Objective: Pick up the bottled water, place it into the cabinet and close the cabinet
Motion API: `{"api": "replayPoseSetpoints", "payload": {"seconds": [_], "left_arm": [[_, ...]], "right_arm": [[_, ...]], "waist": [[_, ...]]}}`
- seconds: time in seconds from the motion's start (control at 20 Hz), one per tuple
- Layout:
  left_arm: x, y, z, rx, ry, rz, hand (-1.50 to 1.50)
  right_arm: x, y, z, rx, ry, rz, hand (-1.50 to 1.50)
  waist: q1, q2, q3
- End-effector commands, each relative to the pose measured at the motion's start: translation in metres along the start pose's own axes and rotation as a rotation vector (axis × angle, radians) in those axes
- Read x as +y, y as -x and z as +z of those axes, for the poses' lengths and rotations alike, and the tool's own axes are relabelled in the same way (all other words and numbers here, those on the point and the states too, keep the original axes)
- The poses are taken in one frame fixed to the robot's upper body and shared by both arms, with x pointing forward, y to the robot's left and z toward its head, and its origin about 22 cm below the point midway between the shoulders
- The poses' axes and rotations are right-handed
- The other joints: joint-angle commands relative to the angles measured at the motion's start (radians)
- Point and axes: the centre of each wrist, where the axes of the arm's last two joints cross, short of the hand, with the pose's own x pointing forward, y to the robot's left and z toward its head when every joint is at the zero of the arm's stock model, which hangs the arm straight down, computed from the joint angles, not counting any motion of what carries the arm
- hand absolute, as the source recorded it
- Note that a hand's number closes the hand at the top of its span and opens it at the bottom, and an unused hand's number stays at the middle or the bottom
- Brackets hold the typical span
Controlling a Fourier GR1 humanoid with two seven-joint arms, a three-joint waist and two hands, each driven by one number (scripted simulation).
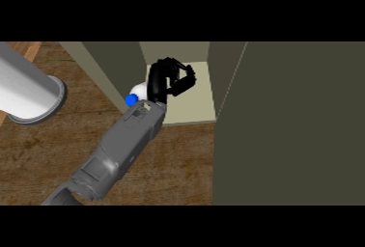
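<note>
— As you scan from the left, what do you meet first?
— You meet a grey cylinder [28, 91] above the wooden counter [64, 140].
— And next?
— Your left hand [171, 77], its fingers empty, beside the bottled water [140, 90], blue cap toward you, inside the cabinet [192, 103]. Its 1 open door [292, 125] stands at the right.

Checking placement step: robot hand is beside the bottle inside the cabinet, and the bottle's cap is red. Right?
Not quite: the cap is blue, not red. The head view shows the robot hand empty beside the water bottle inside the open cabinet, blue cap pointing toward the counter.
</note>
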Motion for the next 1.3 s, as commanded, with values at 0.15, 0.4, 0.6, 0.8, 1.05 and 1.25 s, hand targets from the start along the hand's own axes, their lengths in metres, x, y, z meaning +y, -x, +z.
{"api": "replayPoseSetpoints", "payload": {"seconds": [0.15, 0.4, 0.6, 0.8, 1.05, 1.25], "left_arm": [[0.011, -0.001, -0.019, 0.006, -0.131, -0.206, -1.5], [0.011, 0.008, -0.015, -0.047, -0.166, -0.217, -1.5], [0.029, -0.02, -0.039, -0.131, -0.113, -0.033, -1.5], [0.011, -0.043, -0.034, -0.25, -0.076, 0.226, 1.5], [0.008, -0.022, -0.023, -0.261, 0.059, 0.311, 1.5], [0.006, -0.022, -0.017, -0.246, 0.062, 0.355, 1.5]], "right_arm": [[-0.004, -0.013, -0.007, -0.046, 0.005, -0.039, -1.5], [-0.003, -0.011, -0.004, -0.044, -0.009, -0.055, -1.5], [-0.008, -0.016, -0.005, -0.045, -0.025, -0.058, -1.5], [-0.006, -0.014, -0.008, -0.056, -0.024, -0.058, -1.5], [0.002, -0.011, -0.011, -0.051, -0.022, -0.068, -1.5], [0.006, -0.025, -0.009, -0.04, -0.033, -0.05, -1.5]], "waist": [[0.001, 0.01, -0.001], [-0.004, 0.008, -0.002], [0.009, 0.01, -0.003], [0.023, 0.008, -0.004], [0.033, -0.005, -0.002], [0.029, -0.018, -0.001]]}}
